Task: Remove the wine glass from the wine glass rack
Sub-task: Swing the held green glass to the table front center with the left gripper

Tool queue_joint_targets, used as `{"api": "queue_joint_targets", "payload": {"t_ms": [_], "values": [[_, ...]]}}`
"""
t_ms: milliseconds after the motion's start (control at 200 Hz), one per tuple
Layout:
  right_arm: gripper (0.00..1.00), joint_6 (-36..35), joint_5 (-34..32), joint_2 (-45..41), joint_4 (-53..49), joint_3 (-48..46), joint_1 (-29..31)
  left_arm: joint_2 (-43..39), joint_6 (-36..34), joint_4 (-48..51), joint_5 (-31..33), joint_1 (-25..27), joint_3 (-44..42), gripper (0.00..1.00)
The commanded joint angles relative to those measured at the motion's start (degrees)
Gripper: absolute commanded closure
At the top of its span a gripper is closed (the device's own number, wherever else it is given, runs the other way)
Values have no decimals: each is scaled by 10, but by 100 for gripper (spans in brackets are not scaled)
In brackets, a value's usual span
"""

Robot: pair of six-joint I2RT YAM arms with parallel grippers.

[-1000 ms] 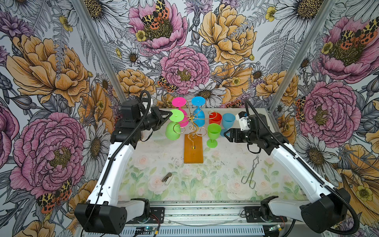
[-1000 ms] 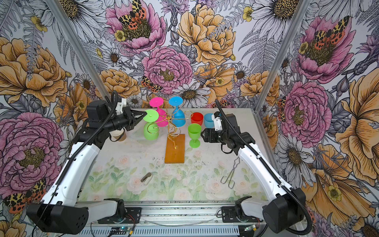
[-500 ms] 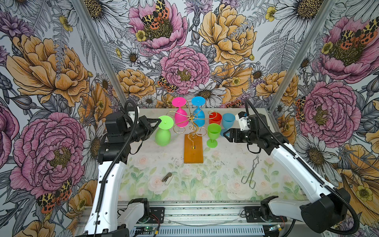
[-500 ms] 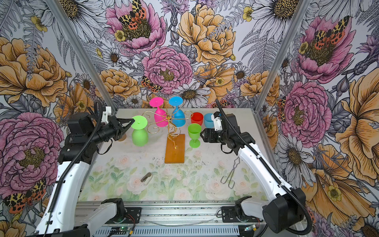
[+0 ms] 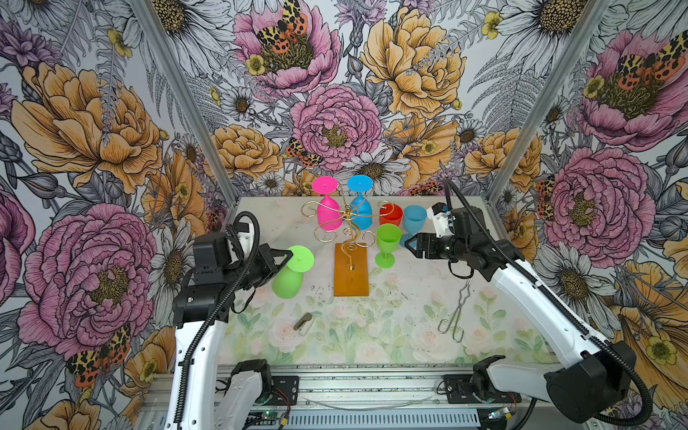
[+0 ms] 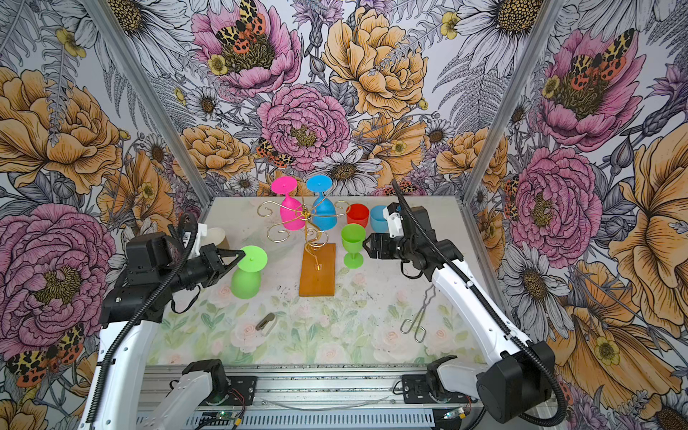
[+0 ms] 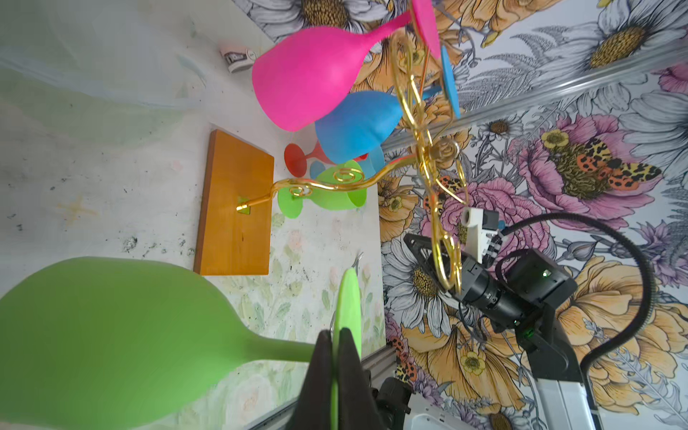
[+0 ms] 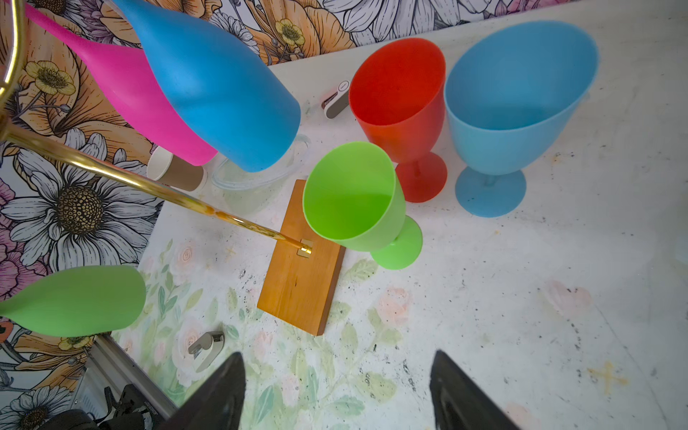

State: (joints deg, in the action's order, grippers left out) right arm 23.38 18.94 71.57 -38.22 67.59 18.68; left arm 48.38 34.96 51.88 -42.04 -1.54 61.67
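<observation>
Left claw (image 5: 289,256) was shut on the flat foot of the green wine glass (image 5: 287,283); the left wrist view showed both fingers (image 7: 322,366) pinching the foot edge-on. The glass hung upside down, bowl mouth down, off the rack and just left of it. Couldn't tell if the rim touched the surface (image 5: 409,298).

Wine glass rack (image 5: 351,275) stood mid-surface, wooden base flat, gold scroll arms up top. Pink glass (image 5: 327,214) and blue glass (image 5: 361,212) hung inverted on its far arms, side by side.

Right of the rack, an upright green glass (image 5: 387,242) stood just beside the base. Red glass (image 5: 391,215) and pale blue glass (image 5: 414,219) stood upright behind it.

Right claw (image 5: 409,247) was wide open and empty, hovering near the upright green glass, not touching it. Tongs (image 5: 456,309) lay on the surface on the near right.
</observation>
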Motion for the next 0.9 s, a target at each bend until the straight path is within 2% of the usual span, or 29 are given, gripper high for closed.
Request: {"api": "queue_joint_targets", "payload": {"t_ms": [0, 195, 295, 395, 510, 791, 896], "values": [[22, 14, 8, -3, 14, -10, 1, -3, -39, 15, 55, 100, -2, 100], [22, 27, 0, -16, 9, -24, 1, 23, -86, 11, 247, 368, 28, 100], [22, 36, -4, -18, -1, -30, 0, 46, -110, -14, 299, 469, 30, 100], [22, 42, 7, -18, -10, -34, 0, 76, -143, -52, 339, 546, 32, 100], [23, 32, -7, -20, -32, -31, 4, 105, -217, -81, 395, 612, 38, 100], [23, 18, 17, -12, -69, -21, 12, 138, -411, -145, 419, 688, 21, 100], [23, 20, 33, -8, -69, -13, 15, 143, -494, -170, 456, 726, -2, 100]]}}
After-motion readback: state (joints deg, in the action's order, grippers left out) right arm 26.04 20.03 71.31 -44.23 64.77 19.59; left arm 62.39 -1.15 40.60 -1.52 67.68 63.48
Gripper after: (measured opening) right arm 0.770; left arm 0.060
